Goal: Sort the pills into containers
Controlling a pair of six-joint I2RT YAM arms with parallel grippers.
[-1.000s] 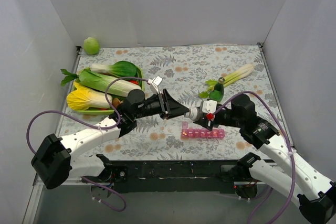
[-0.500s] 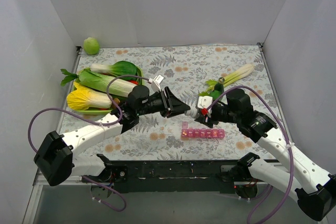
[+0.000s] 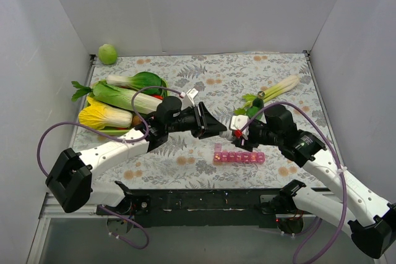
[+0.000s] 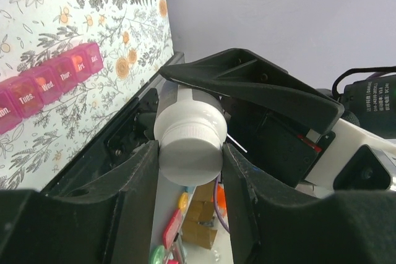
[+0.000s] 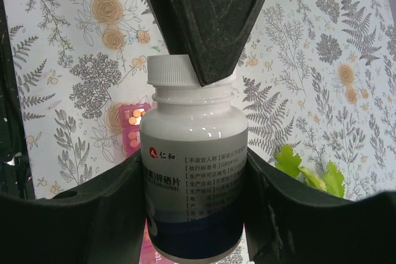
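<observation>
**Desk:** Which step are you on?

**Me:** I'm opening the supply. My right gripper (image 5: 193, 174) is clamped round the body of the white pill bottle (image 5: 193, 122), with the cap end pointing toward nine o'clock. My left gripper (image 4: 190, 153) comes in from that side and pinches the cap (image 4: 190, 143) between both fingers. The two arms meet nose to nose near the middle of the table (image 3: 204, 81).

**Desk:** And the containers?

**Me:** The pink pill organizer (image 3: 239, 157) lies flat at about five o'clock from the table's middle, and neither arm is touching it. From above, the bottle sits just at its twelve o'clock. In the left wrist view the day-labelled lids look closed, and orange specks show through a couple of them.

**Desk:** Is the cap off?

**Me:** Not that I can see. It sits on the neck. I can't tell whether the thread has loosened.

**Desk:** What does the next move need?

**Me:** As I judge it, I roll the left wrist to unscrew while the right holds the bottle firm. Then I draw the cap away toward nine o'clock. I'd want the mouth tipped upward before the cap parts, or pills may spill onto the cloth. A compartment lid at the organizer's left end already stands open.
</observation>
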